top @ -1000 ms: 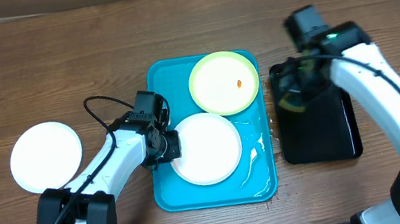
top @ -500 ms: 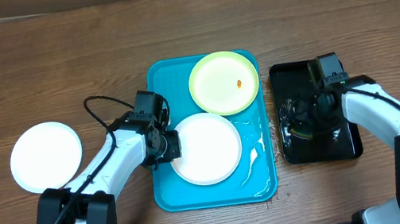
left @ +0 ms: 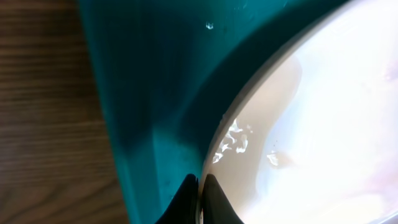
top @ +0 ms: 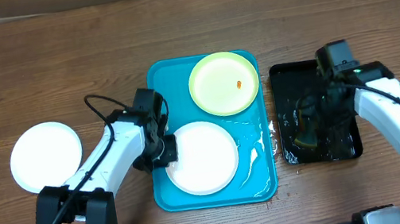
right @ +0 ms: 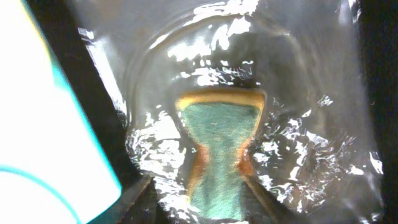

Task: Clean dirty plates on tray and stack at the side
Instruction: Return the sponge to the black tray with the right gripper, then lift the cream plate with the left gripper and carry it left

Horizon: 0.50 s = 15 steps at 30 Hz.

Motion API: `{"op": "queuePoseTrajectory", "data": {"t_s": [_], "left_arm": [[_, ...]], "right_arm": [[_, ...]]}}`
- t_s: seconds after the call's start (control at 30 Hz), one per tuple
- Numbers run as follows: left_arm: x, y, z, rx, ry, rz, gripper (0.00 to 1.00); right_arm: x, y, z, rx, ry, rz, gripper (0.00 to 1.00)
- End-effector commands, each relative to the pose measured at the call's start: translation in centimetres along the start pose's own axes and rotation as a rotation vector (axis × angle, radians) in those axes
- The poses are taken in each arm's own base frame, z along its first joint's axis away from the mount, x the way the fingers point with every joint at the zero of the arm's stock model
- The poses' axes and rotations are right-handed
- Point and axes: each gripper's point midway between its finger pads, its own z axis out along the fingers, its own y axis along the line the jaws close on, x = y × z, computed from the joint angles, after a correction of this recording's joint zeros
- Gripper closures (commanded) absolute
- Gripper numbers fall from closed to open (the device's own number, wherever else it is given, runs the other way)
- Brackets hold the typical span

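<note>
Left gripper [top: 166, 153] pinches the left rim of a white plate [top: 201, 158] in the lower half of the turquoise tray [top: 264, 186], whose long axis runs top to bottom of the frame. A pale green plate [top: 224, 83] fills its upper right. A second white plate [top: 46, 156] sits far left. Right gripper [right: 199, 198] is parted above a sponge [right: 221, 134] in the black tray [top: 350, 144].
</note>
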Motion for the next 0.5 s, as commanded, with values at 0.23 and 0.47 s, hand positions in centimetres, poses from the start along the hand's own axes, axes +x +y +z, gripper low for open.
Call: {"op": "queuePoseTrajectory", "data": {"t_s": [0.23,0.47], "left_arm": [[-6.6,-8.0,-10.4,-0.056,-0.293,0.266,0.96],[-10.4,-16.2,-15.7,-0.037,-0.645,0.390,0.96]], "right_arm": [[-2.5,-3.1,-5.2,-0.117,-0.082,0.190,0.10],[-3.8,-12.1,-7.8,-0.289,-0.091,0.633,0.10]]}}
